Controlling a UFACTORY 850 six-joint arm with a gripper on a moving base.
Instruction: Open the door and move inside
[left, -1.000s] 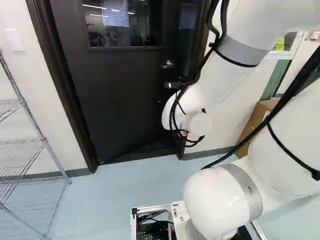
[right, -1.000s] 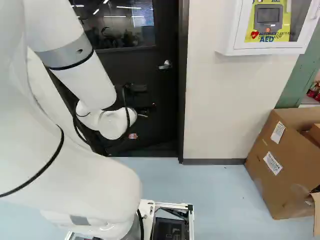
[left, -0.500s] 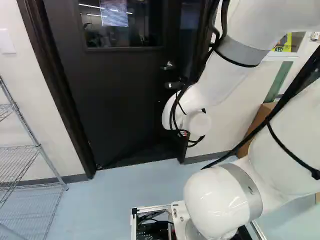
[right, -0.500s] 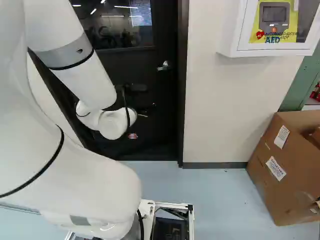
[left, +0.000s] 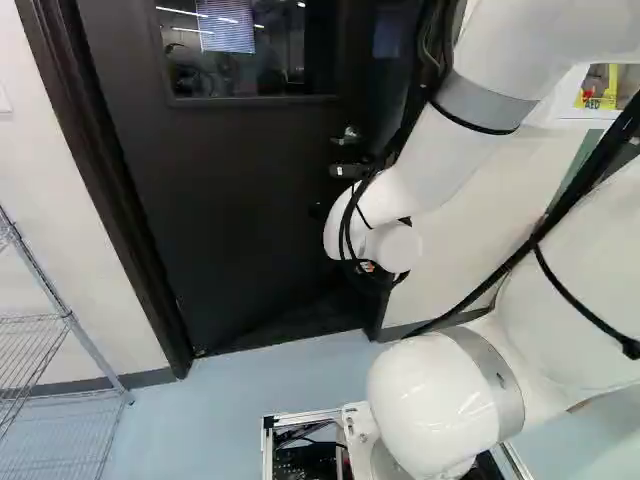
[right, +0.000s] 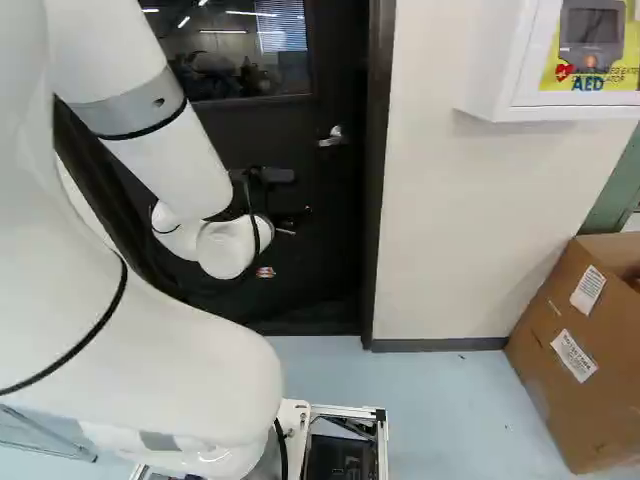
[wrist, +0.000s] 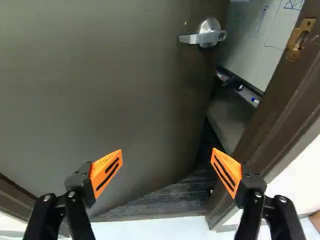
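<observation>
The dark door (left: 230, 180) stands ajar, swung away from me, with a window in its upper part. Its silver lever handle (right: 331, 137) shows past my arm. My gripper (right: 290, 218) is a dark shape in front of the door, its fingertips unclear in the right base view. In the wrist view, the gripper (wrist: 167, 151) stands open with nothing between its fingers, and the handle (wrist: 202, 37) lies ahead, beyond them. A gap (wrist: 232, 112) separates the door's handle-side edge from the brown frame (wrist: 272, 122), which carries a brass strike plate.
A wire shelf (left: 72, 320) stands against the wall at the left of the left base view. Right of the doorway, a white AED cabinet (right: 500, 75) hangs on the wall and a cardboard box (right: 570, 370) sits on the floor. A whiteboard (wrist: 262, 40) shows through the gap.
The base has driven forward: doorway, cabinet and box appear nearer. The arm keeps its pose against its lowest joint. Whether the door has swung within its frame, I cannot tell.
</observation>
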